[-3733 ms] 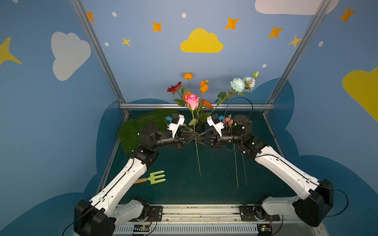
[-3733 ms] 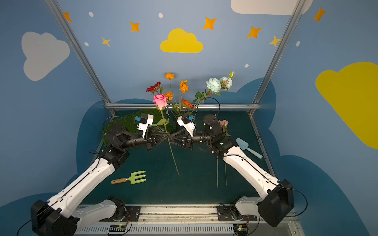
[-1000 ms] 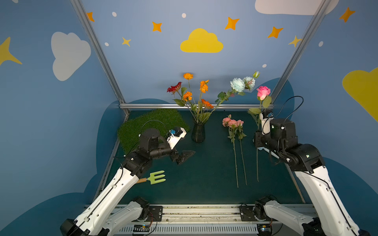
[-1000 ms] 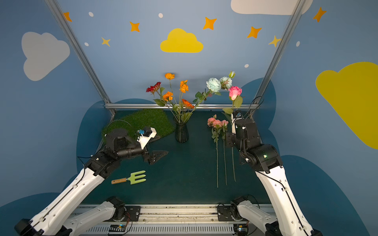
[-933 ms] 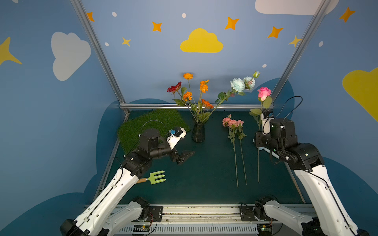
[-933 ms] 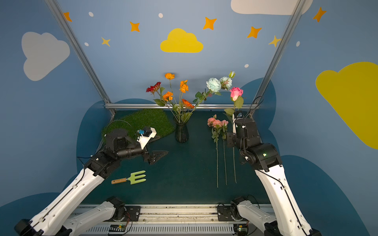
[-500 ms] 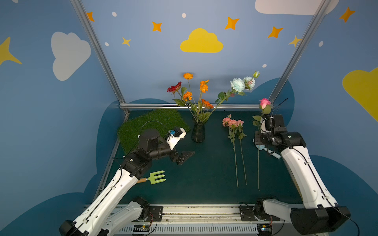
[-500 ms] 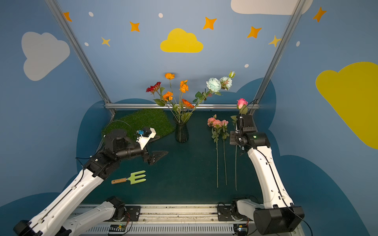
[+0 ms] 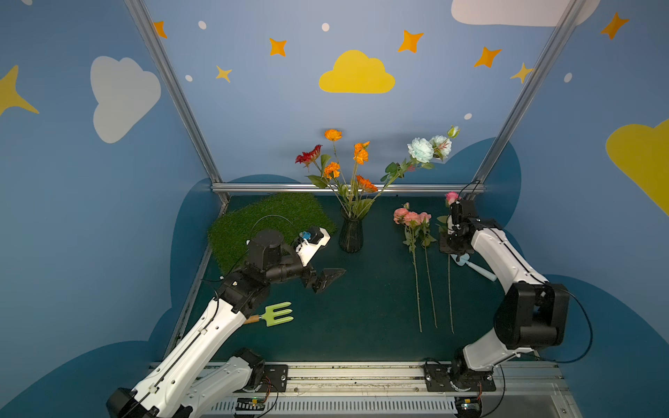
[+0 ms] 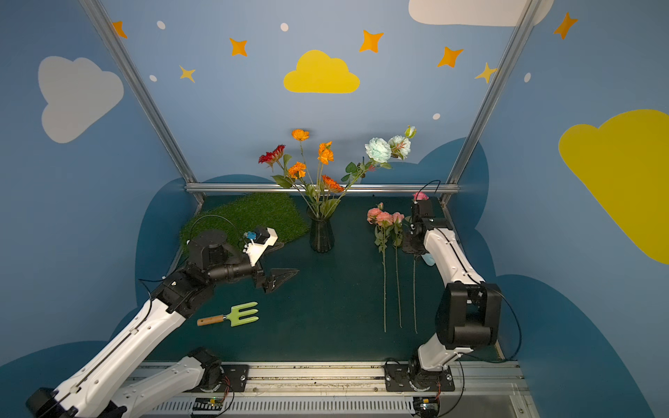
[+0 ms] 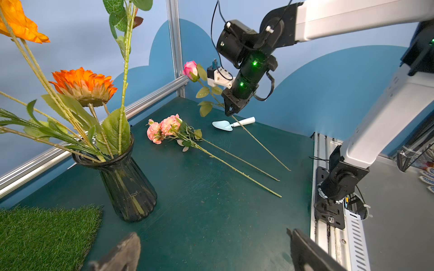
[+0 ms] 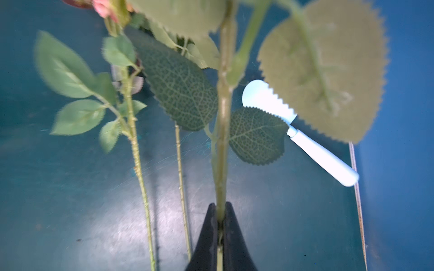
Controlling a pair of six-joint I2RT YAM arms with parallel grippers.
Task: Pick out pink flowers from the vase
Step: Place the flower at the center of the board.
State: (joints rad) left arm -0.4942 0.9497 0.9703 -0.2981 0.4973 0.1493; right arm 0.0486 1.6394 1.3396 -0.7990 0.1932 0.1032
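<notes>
**A:** Your right gripper point(image 11: 231, 112) is pinched tight on the stem of the magenta rose point(image 11: 190, 68), and the bloom rides up high near the back corner post. The stem's far end looks like it's already touching the mat beside the two pink flowers point(image 11: 164, 127) lying flat there. How do you want to finish?

**B:** I'd say lower the wrist, don't just let go. Tip the rose down until it's lying parallel to the other two stems, then open. Drop it from there and I reckon the head flops sideways.

**A:** Watch the blue trowel point(image 11: 231, 124) too, it's right under that stem.

**B:** Yep, lay it on the vase side of the trowel. Your left gripper point(image 9: 327, 278) is hanging wide open with nothing in it, near the vase point(image 9: 350, 235), so it's out of the way. The vase only holds orange, red and pale blue blooms now, so this looks like the last one.
</notes>
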